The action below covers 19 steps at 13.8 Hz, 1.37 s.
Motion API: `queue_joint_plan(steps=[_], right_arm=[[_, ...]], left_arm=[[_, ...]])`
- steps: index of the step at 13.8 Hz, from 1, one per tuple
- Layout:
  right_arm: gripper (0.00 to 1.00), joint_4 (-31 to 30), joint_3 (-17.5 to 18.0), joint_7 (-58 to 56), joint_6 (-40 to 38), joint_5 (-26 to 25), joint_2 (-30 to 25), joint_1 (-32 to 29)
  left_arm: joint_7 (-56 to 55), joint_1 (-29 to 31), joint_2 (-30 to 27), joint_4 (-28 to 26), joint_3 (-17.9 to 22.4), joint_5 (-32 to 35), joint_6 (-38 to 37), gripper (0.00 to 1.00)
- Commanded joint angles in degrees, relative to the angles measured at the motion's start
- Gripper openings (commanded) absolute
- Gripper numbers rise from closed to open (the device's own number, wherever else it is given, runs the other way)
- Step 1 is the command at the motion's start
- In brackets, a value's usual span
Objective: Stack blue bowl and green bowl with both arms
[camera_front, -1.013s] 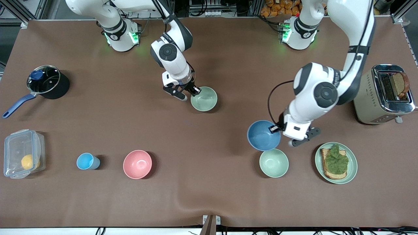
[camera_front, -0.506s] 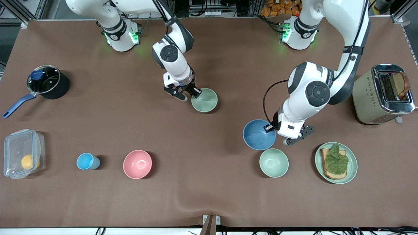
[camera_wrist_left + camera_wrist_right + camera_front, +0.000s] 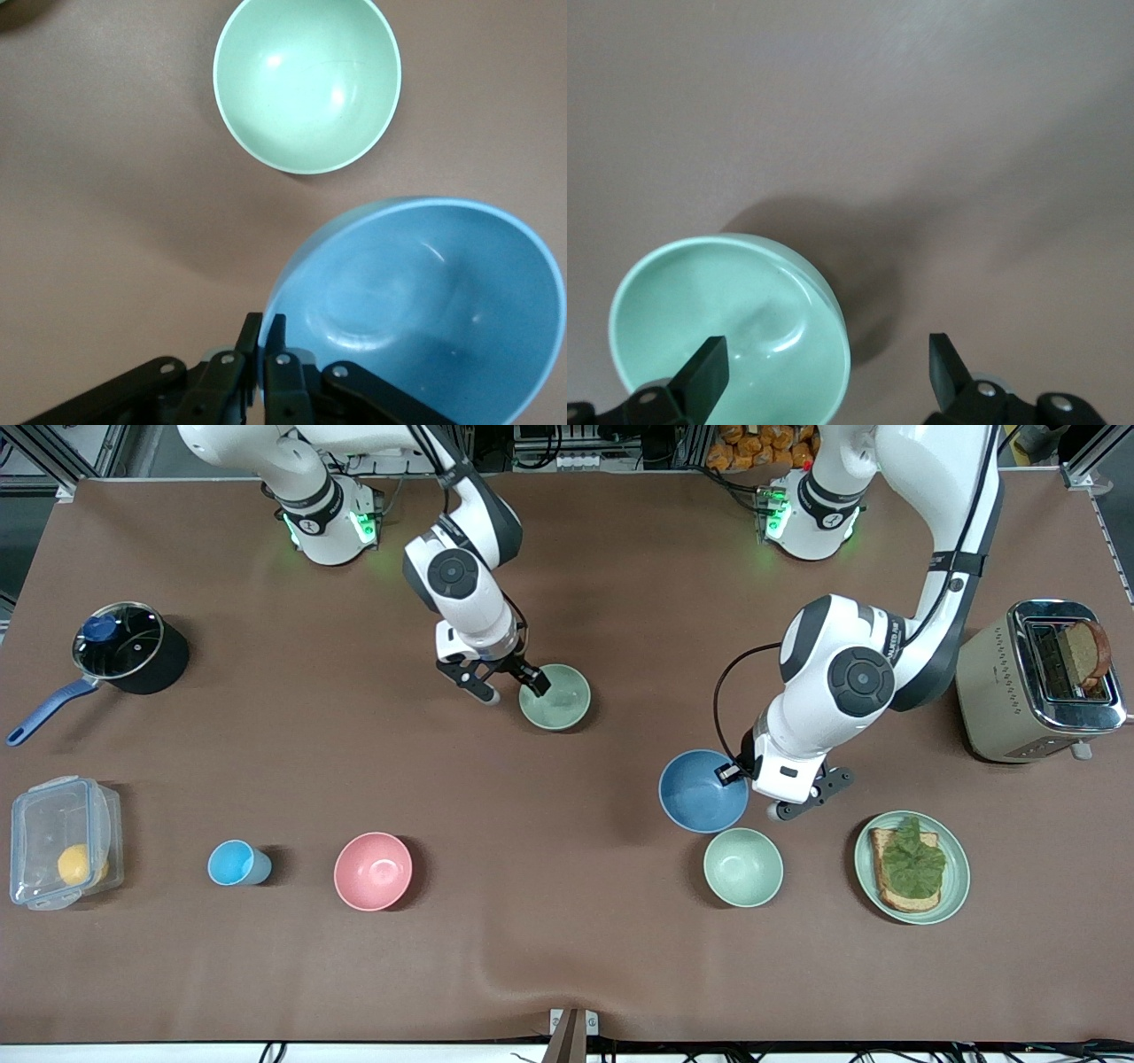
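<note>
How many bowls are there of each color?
Blue bowls: 1, the blue bowl
Green bowls: 2, the green bowl and the paler mint bowl
Pink bowls: 1, the pink bowl
Total: 4

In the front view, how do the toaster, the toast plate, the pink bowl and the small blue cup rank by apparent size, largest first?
1. Toaster
2. Toast plate
3. Pink bowl
4. Small blue cup

The toaster stands tall, closer to the high camera, so its lead may be slightly exaggerated.

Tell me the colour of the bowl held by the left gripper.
Mid-blue; the blue bowl shows best in the left wrist view.
</note>
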Motion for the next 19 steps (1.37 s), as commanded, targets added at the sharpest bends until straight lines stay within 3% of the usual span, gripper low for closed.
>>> queue_joint_plan(steps=[1,5,11,15,19], right_arm=[[1.0,2.73,0.46,1.6,-6.03,0.92,-0.9,-4.94],[1.0,2.56,0.47,4.16,-6.21,16.7,1.46,-10.84],[1.0,2.82,0.82,3.45,0.45,31.83,9.11,-9.36],[1.0,2.82,0.82,3.54,4.25,34.67,11.05,-7.51],[1.0,2.82,0.82,3.54,4.42,38.09,11.05,-7.59]], left_arm=[[-0.73,-0.16,0.22,1.22,0.21,-0.85,-0.96,0.0],[-1.08,-1.13,0.4,1.66,-0.49,-2.25,-0.96,0.0],[-7.67,-10.69,2.68,1.93,-2.43,-4.28,-0.87,0.0],[-9.52,-17.37,5.84,3.15,-2.43,-6.12,-0.17,0.0],[-11.98,-18.88,8.04,4.91,-2.43,-6.65,-0.17,0.0]])
